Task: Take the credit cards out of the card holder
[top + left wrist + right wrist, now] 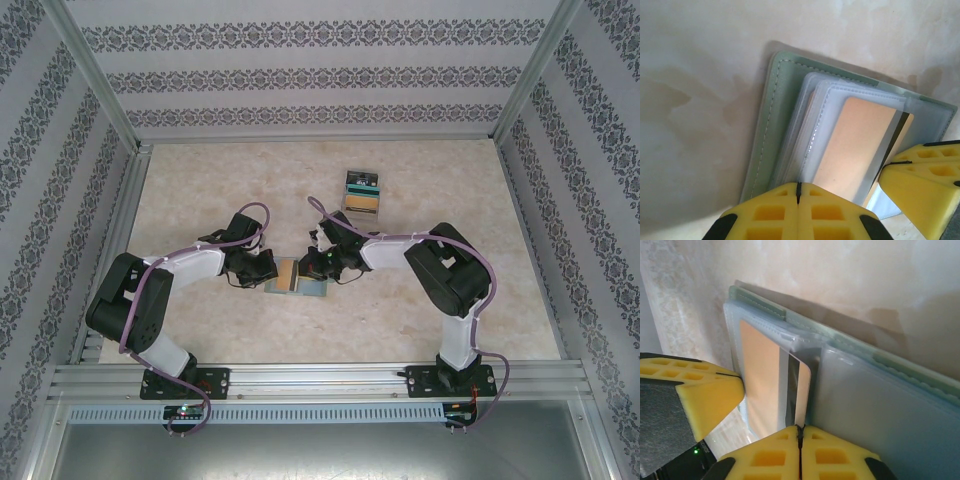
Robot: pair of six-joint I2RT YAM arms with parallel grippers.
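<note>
Dull-green card holder (pixel 296 280) lies open on the marbled desk (pixel 200 190), low in the middle of the top view, hemmed in by both arms. The left gripper (pixel 262 268) sits against its left side and the right gripper (pixel 316 266) at its middle.

In the left wrist view, the left gripper's yellow pads are pressed together with no gap at the bottom centre. They meet the near edge of the holder's clear sleeves (pixel 822 97). A tan-gold card (pixel 855 145) lies inside the top sleeve, just above and to the right of those tips. Whether the pads pinch a sleeve edge I cannot tell.

In the right wrist view, the right gripper's pads are likewise closed tight at the bottom centre, right at the near end of the tan-gold card where it sticks out of its sleeve. A real grip on the card cannot be made out.

A staggered pile of cards (pixel 361 192) in teal, black and tan rests on the desk, well apart to the upper right of the holder.
</note>
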